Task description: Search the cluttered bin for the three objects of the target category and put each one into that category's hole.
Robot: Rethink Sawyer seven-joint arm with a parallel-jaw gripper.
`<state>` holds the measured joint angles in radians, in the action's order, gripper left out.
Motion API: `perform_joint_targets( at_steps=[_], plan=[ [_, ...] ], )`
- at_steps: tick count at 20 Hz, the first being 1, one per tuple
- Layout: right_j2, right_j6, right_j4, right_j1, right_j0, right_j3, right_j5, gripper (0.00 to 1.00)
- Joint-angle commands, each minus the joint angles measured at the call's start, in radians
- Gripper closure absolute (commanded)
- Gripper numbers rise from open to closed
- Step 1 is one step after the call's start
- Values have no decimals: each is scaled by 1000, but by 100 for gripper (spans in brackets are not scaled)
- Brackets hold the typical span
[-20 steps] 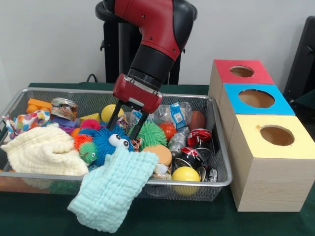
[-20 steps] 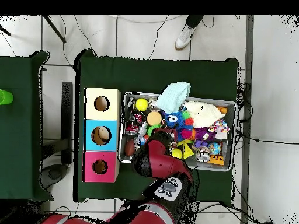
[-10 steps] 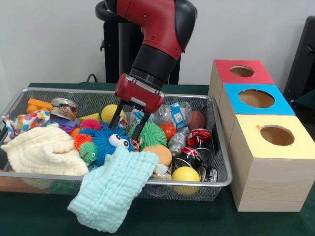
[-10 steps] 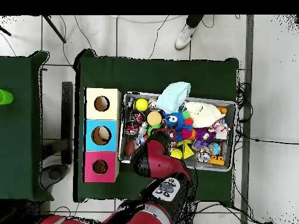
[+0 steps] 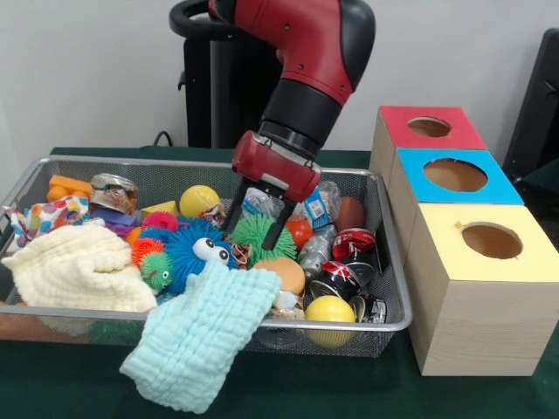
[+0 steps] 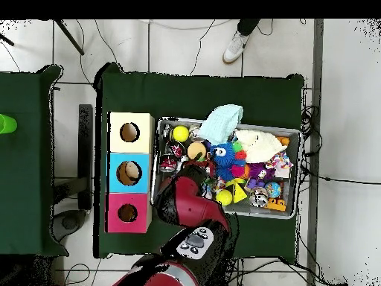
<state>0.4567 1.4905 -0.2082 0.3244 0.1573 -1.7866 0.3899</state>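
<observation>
While the gripper (image 5: 255, 226) hangs with fingers spread and empty over the green spiky ball (image 5: 254, 232) in the wire bin (image 5: 395, 288), it should descend straight, avoiding the crushed cans (image 5: 342, 266) at four o'clock.

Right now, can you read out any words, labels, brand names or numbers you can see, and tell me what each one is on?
No text can be read in either view.
Blue label on the plastic bottle: print too small to read.
Red and black cans: markings too blurred to read.
Printed can at the back of the wire bin: pattern only, nothing legible.
Red, blue and yellow box tops: no lettering.
</observation>
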Motion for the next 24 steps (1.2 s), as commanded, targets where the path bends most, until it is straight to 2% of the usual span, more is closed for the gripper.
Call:
perform_joint_targets(
  at_steps=[1,7,14,24],
  plan=[
    [-64,247,-72,-23,-15,7,22,0],
    [-133,275,11,-125,-114,58,156,0],
    [-170,254,84,-90,-188,57,137,0],
    [-138,234,-4,-145,-143,72,161,0]
  ],
)
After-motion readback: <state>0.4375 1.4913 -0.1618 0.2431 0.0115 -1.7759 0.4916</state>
